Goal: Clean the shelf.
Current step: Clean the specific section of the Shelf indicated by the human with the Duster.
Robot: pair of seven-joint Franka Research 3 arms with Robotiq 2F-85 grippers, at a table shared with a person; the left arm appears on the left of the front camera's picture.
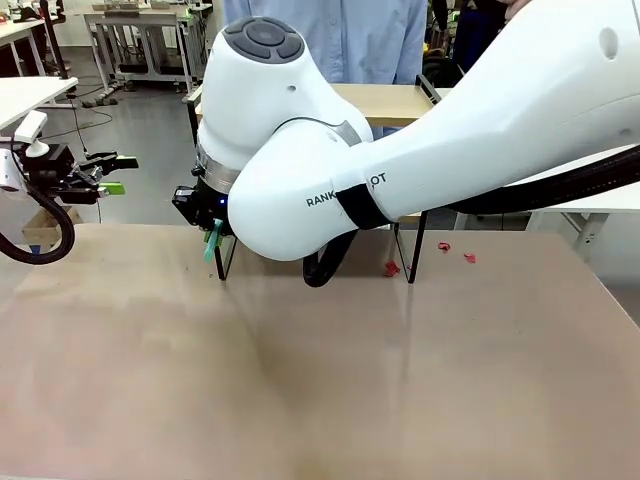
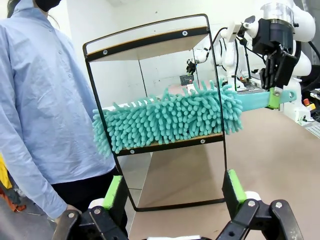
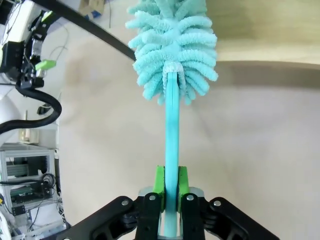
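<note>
The shelf [image 2: 150, 45] is a two-board rack in a thin black frame, standing on the table; in the front view its top board [image 1: 395, 102] shows behind my right arm. A teal fluffy duster [image 2: 170, 117] lies across the lower board, its head sticking out past the frame on the person's side. My right gripper [image 2: 275, 91] is shut on the duster's flat teal handle [image 3: 171, 145], green pads [image 3: 159, 181] pressed to both sides; it also shows at the shelf's left leg [image 1: 210, 228]. My left gripper [image 1: 118, 173] hangs open and empty off the table's left side, facing the shelf [image 2: 174, 192].
A person in a light blue shirt [image 2: 40, 100] stands right behind the shelf. Small red scraps [image 1: 443, 246] lie on the table by the shelf's right leg. The tan tabletop [image 1: 320, 380] in front of the shelf is bare. My right arm [image 1: 450, 130] spans the middle.
</note>
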